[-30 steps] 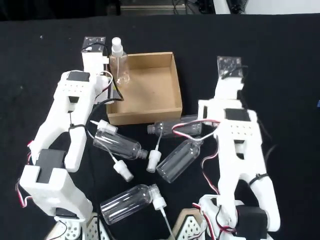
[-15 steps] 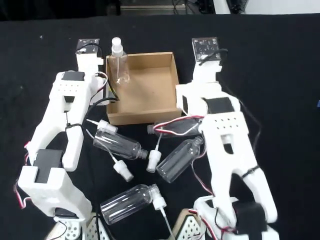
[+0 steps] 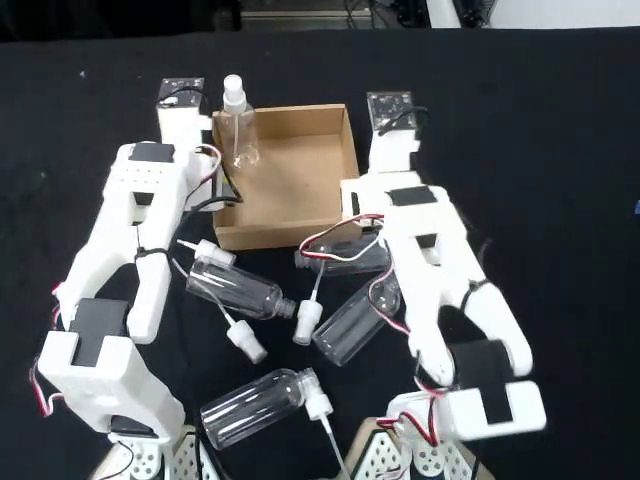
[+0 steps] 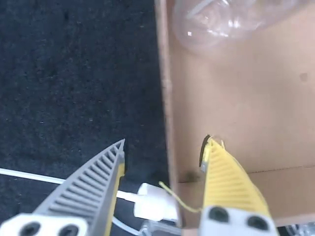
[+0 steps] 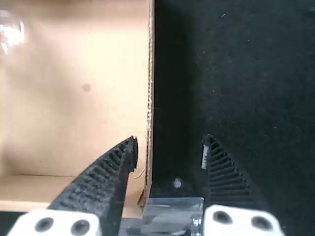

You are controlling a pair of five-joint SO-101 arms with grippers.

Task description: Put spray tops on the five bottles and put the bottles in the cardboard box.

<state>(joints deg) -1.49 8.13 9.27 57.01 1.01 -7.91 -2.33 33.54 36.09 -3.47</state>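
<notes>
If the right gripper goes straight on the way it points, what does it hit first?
Probably the side wall of the box: the right gripper is open astride it, so the wall may slip between the jaws. Depth unclear.

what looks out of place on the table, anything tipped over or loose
Four bottles lie on their sides in front of the cardboard box, with loose spray tops scattered among them. One bottle with a top stands upright in the box's corner. Nothing looks spilled or broken.

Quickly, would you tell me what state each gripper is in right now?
Left gripper: open, astride a cardboard box wall.
Right gripper: open, holding nothing.
</notes>
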